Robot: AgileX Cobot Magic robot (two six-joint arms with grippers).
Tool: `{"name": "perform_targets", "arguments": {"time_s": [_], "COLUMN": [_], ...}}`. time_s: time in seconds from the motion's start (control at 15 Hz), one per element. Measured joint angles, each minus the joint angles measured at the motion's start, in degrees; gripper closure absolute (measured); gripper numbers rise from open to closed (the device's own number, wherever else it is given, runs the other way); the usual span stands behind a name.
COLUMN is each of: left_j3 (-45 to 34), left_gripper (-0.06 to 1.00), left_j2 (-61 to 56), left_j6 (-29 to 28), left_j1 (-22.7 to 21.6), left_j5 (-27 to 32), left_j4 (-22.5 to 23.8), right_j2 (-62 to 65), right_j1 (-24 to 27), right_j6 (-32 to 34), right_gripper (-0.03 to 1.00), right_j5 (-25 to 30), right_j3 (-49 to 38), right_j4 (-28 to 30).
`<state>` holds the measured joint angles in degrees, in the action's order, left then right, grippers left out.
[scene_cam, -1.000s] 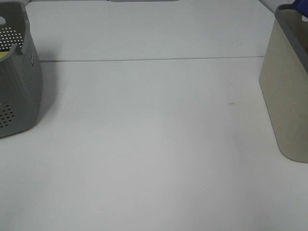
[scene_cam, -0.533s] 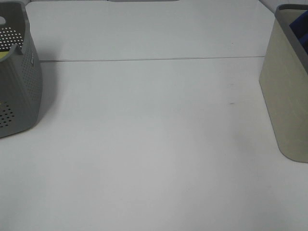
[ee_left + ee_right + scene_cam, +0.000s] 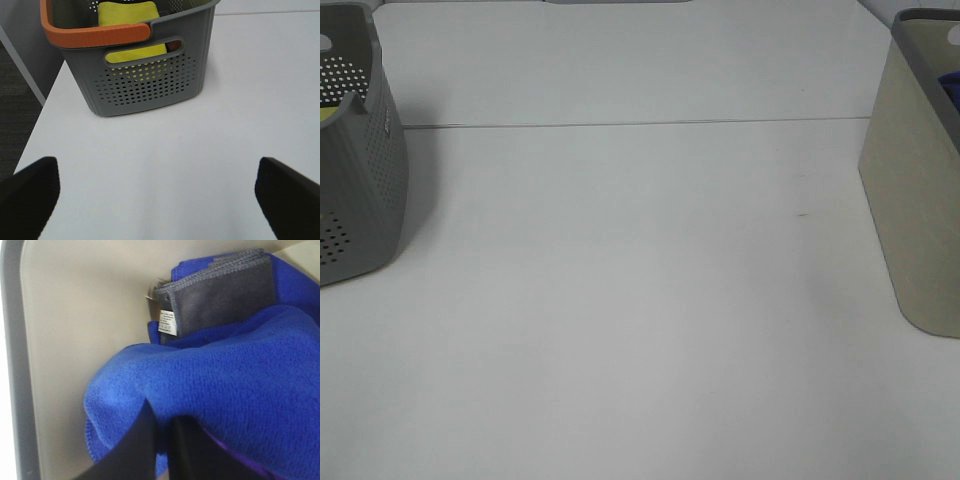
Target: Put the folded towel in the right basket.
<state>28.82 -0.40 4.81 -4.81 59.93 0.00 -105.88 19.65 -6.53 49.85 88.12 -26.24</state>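
Observation:
The folded blue towel [image 3: 225, 380] hangs inside the beige right basket [image 3: 75, 315], over a grey-and-blue folded towel [image 3: 220, 295] lying in it. My right gripper [image 3: 162, 425] is shut on the blue towel's edge, inside the basket. In the exterior high view only a sliver of blue towel [image 3: 952, 85] shows within the right basket [image 3: 910, 200] at the right edge; neither arm shows there. My left gripper [image 3: 160, 200] is open and empty above the table, in front of the grey left basket [image 3: 145, 85].
The grey perforated left basket [image 3: 360, 190] has an orange handle [image 3: 95, 35] and holds a yellow towel [image 3: 131, 25]. The white table [image 3: 640, 300] has a seam line across its far part. The table's left edge [image 3: 40, 115] drops to dark floor.
The blue towel has sunk from above the right basket's rim down inside it; less blue shows in the exterior view now. The left side has not changed.

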Motion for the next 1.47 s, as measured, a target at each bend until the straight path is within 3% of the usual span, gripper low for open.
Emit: {"name": "perform_targets", "arguments": {"time_s": [0.2,0.4,0.53,0.8,1.07,1.2,1.47], "left_j3": [0.0,0.0,0.0,0.0,0.0,0.0,0.0], "left_gripper": [-0.05,-0.05,-0.05,-0.05,-0.05,-0.05,-0.05], "left_j2": [0.0,0.0,0.0,0.0,0.0,0.0,0.0], "left_j6": [0.0,0.0,0.0,0.0,0.0,0.0,0.0], "left_j1": [0.0,0.0,0.0,0.0,0.0,0.0,0.0], "left_j5": [0.0,0.0,0.0,0.0,0.0,0.0,0.0], "left_j4": [0.0,0.0,0.0,0.0,0.0,0.0,0.0], "right_j2": [0.0,0.0,0.0,2.5,10.7,15.0,26.5], "right_j1": [0.0,0.0,0.0,0.0,0.0,0.0,-0.2], "right_j6": [0.1,1.8,5.2,7.3,7.3,4.6,-7.2], "right_gripper": [0.82,0.47,0.32,0.28,0.28,0.28,0.28], "right_j5": [1.0,1.1,1.8,2.6,6.4,8.0,10.4], "right_j3": [0.0,0.0,0.0,0.0,0.0,0.0,0.0], "right_j4": [2.4,3.4,5.2,10.1,9.3,6.4,-5.0]}}
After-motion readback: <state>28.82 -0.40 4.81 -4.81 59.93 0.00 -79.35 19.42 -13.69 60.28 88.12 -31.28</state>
